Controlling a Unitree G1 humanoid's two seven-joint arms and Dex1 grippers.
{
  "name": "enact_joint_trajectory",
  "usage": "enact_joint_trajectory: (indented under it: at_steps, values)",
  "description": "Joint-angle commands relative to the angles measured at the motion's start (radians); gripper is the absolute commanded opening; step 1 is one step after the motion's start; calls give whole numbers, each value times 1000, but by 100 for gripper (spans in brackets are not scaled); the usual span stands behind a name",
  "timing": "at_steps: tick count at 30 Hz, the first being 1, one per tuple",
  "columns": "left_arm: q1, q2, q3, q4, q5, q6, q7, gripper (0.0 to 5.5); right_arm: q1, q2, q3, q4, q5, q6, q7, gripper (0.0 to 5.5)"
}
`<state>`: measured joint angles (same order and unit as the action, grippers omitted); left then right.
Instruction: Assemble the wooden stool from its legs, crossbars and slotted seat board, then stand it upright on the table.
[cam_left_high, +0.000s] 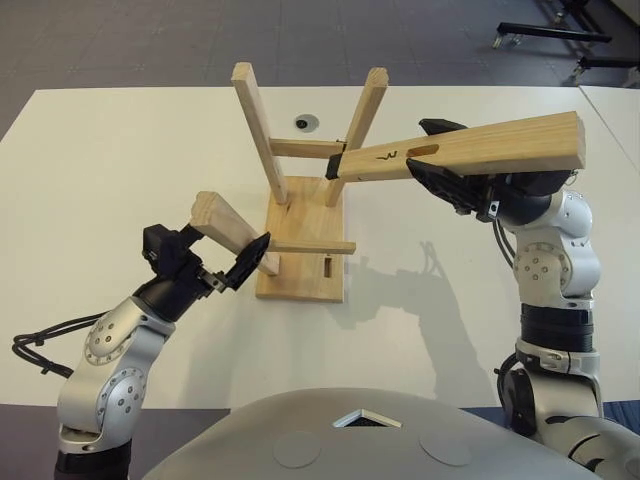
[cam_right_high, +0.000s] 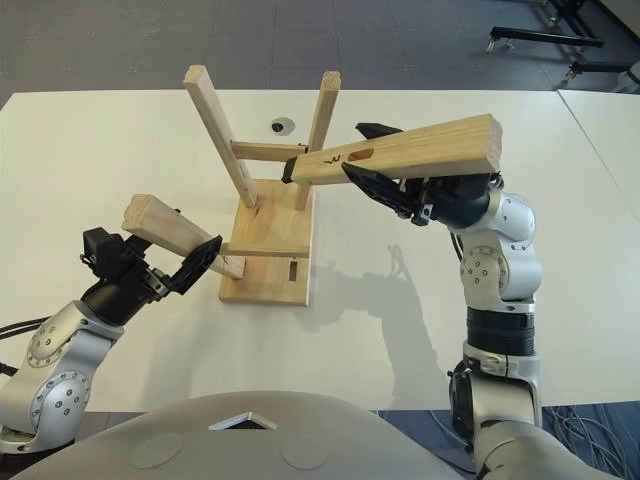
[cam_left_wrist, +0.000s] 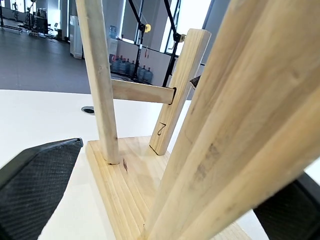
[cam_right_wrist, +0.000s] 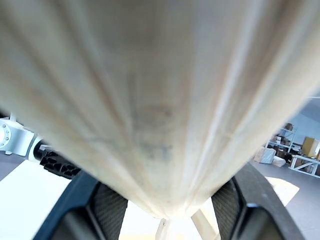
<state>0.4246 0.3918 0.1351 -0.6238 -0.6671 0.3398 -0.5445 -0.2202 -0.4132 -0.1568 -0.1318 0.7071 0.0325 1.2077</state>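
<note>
Stool half-built, seat board (cam_left_high: 300, 285) flat mid-worktop (cam_left_high: 120, 180).
2 legs (cam_left_high: 258, 130) + crossbar (cam_left_high: 305, 148) stand at board's 12 o'clock end; L jaws open around 3rd leg (cam_left_high: 225, 225) at 8 o'clock, R jaws clamped on 4th leg (cam_left_high: 490, 148), held level at 2 o'clock.

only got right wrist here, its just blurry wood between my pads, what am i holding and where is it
observer: the right gripper is shut on a stool leg, held roughly level above the table.
operator: where does its other end sit
observer: in front of the far-right upright leg, by the end of the far crossbar.
operator: any slot free for it
observer: yes, the near-right slot in the seat board is empty.
</note>
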Motion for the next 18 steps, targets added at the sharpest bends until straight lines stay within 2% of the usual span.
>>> enact_joint_trajectory:
  at_steps: [1, 8, 18]
  values:
    - [-10, 42, 28, -28, -35, 46, -1, 540, 85, -38, 10, 7, -7, -2, 69, 205]
    - [-18, 91, 56, -44, -79, 97, -11, 540, 339, -49, 74, -119, -42, -47, 129, 205]
    - [14, 58, 9, -61, -54, 82, 5, 540, 304, -62, 111, -10, -117, -142, 165, 205]
